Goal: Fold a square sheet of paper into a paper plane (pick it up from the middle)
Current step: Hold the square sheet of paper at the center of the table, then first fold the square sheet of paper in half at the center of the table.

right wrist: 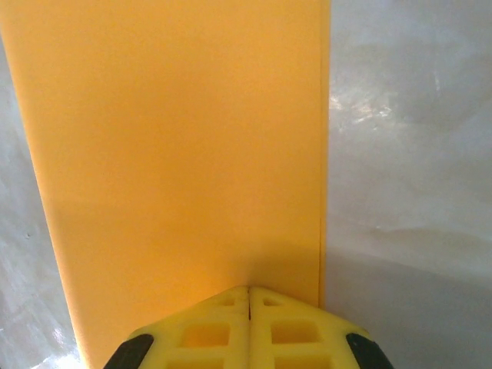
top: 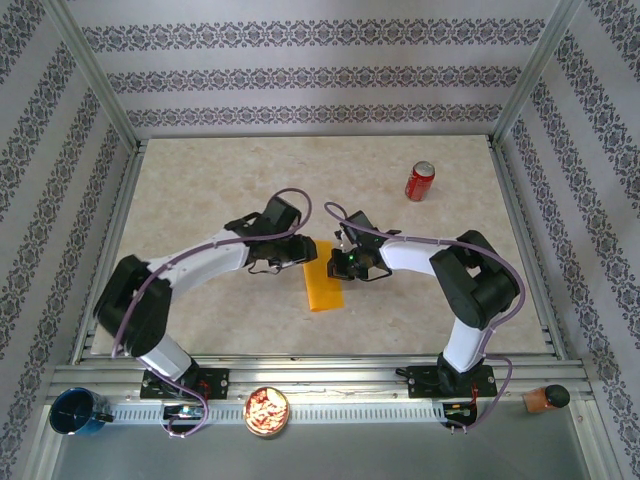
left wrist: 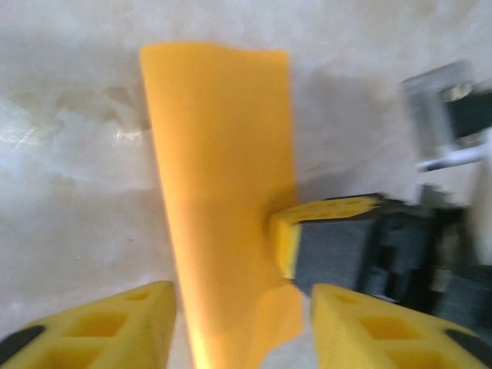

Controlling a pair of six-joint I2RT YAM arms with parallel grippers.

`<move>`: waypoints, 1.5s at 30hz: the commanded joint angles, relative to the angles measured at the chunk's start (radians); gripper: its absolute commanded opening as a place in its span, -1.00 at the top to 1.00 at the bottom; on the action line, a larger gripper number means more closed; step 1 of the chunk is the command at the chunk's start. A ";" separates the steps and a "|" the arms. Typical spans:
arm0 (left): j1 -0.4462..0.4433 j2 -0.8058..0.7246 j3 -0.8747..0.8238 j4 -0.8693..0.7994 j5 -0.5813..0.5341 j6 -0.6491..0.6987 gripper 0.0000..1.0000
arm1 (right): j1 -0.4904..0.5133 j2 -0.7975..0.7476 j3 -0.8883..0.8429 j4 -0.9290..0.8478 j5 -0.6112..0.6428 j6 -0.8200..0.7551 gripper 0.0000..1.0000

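Note:
The square sheet of paper point(top: 322, 285) lies folded into a narrow orange-yellow strip in the middle of the table. My left gripper point(top: 304, 251) hovers at its far end. In the left wrist view the paper point(left wrist: 219, 154) runs up between the left gripper's point(left wrist: 242, 327) yellow fingers, which stand apart on either side without touching it. My right gripper point(top: 336, 262) is shut, and its tip point(left wrist: 296, 234) rests against the strip's right edge. Seen from the right wrist, the closed right gripper point(right wrist: 250, 290) presses on the flat paper point(right wrist: 177, 154) near its long edge.
A red soda can point(top: 419, 181) stands at the back right of the table. On the near rail sit a blue cup point(top: 78, 411), a bowl of snacks point(top: 267, 410) and a brown object point(top: 545, 398). Patterned walls enclose the table.

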 commanded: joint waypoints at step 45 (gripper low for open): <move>0.048 0.159 -0.299 0.367 0.127 -0.021 1.00 | -0.017 0.035 -0.059 -0.102 0.061 0.002 1.00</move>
